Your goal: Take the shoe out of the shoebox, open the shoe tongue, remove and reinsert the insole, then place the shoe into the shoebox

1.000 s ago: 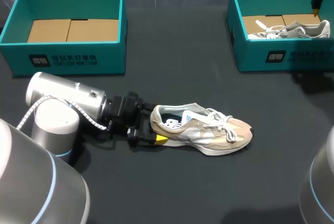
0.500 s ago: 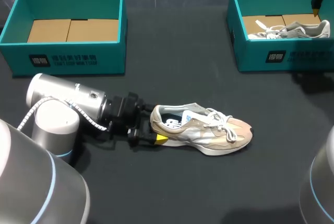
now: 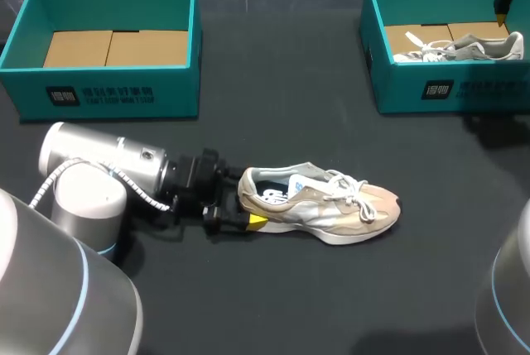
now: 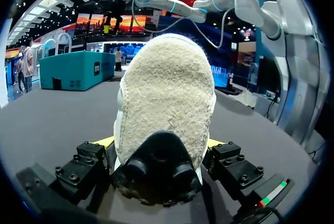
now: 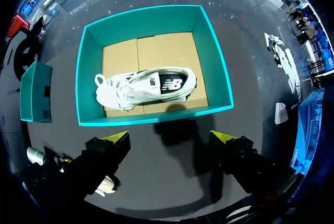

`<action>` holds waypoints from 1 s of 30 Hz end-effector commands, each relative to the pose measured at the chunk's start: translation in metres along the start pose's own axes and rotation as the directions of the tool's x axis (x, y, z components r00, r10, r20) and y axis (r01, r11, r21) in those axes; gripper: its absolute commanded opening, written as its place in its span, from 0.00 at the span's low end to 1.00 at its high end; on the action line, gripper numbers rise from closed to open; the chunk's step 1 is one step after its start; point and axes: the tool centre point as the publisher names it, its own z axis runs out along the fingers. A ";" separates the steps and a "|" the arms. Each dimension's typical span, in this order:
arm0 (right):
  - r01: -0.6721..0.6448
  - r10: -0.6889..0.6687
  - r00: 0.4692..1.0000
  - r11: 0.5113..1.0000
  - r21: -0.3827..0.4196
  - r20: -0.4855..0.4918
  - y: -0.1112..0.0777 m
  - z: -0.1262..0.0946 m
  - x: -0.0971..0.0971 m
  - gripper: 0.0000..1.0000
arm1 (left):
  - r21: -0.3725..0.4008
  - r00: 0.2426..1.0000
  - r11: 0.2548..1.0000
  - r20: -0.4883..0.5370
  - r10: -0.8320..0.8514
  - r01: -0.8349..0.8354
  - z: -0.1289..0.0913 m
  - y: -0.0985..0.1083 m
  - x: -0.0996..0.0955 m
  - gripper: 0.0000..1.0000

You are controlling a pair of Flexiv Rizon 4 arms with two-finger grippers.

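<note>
Across the dark tabletop point(image 3: 281, 98), biggest first: left arm point(image 3: 108, 165), silver and black. Comes in from the left edge, lies low over the front half, points toward the middle.

At the far left corner: teal shoebox point(image 3: 108, 94). Stands open-topped, shows only a brown cardboard floor.

At the far right corner: second teal shoebox point(image 3: 447, 86), same build. Holds a white shoe point(image 5: 146, 85) standing on its sole on the cardboard (opening facing up), close to the box's front wall.

Near the middle of the tabletop, a little toward the front edge: beige shoe point(image 3: 331, 206). Stands upright on its sole, outside both boxes, heel toward the left arm, toe toward the right edge. Shows white laces on top and a dark inside through the opening.

At that heel: left gripper point(image 4: 159, 143). Clamps the fuzzy heel from both sides, a yellow fingertip point(image 4: 106, 141) pressed against each flank.

Above the second teal shoebox: right gripper point(image 5: 169, 137). Hangs well clear of the white shoe, fingers spread wide, grips nothing.
</note>
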 end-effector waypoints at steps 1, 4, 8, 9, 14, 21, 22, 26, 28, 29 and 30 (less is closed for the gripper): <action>0.000 0.000 1.000 1.000 -0.001 0.000 -0.001 0.000 0.000 1.00 | -0.003 1.000 1.000 0.017 -0.002 0.002 0.001 0.004 0.008 0.00; 0.000 0.000 1.000 1.000 -0.001 0.000 -0.001 0.000 0.000 1.00 | -0.003 1.000 1.000 0.022 -0.007 0.007 0.001 0.004 0.008 0.00; 0.000 0.000 1.000 1.000 -0.001 0.000 -0.001 0.000 0.000 1.00 | -0.005 1.000 1.000 0.027 -0.014 0.014 0.001 0.004 0.008 0.00; 0.000 0.000 1.000 1.000 -0.001 0.000 -0.001 0.000 0.000 1.00 | -0.005 1.000 1.000 0.027 -0.014 0.014 0.001 0.004 0.008 0.00; 0.000 0.000 1.000 1.000 -0.001 0.000 -0.001 0.000 0.000 1.00 | -0.005 1.000 1.000 0.027 -0.014 0.014 0.001 0.004 0.008 0.00; 0.000 0.000 1.000 1.000 -0.001 0.000 -0.001 0.000 0.000 1.00 | -0.005 1.000 1.000 0.027 -0.014 0.014 0.001 0.004 0.008 0.00; 0.000 0.000 1.000 1.000 -0.001 0.000 -0.001 0.000 0.000 1.00 | -0.005 1.000 1.000 0.027 -0.014 0.014 0.001 0.004 0.008 0.00; 0.000 0.000 1.000 1.000 -0.001 0.000 -0.001 0.000 0.000 1.00 | -0.005 1.000 1.000 0.027 -0.014 0.014 0.001 0.004 0.008 0.00; 0.000 0.000 1.000 1.000 -0.001 0.000 -0.001 0.000 0.000 1.00 | -0.005 1.000 1.000 0.027 -0.014 0.014 0.001 0.004 0.008 0.00; 0.000 0.000 1.000 1.000 -0.001 0.000 -0.001 0.000 0.000 1.00 | -0.005 1.000 1.000 0.027 -0.014 0.014 0.001 0.004 0.008 0.00; 0.000 0.000 1.000 1.000 -0.001 0.000 -0.001 0.000 0.000 1.00 | -0.005 1.000 1.000 0.027 -0.014 0.014 0.001 0.004 0.008 0.00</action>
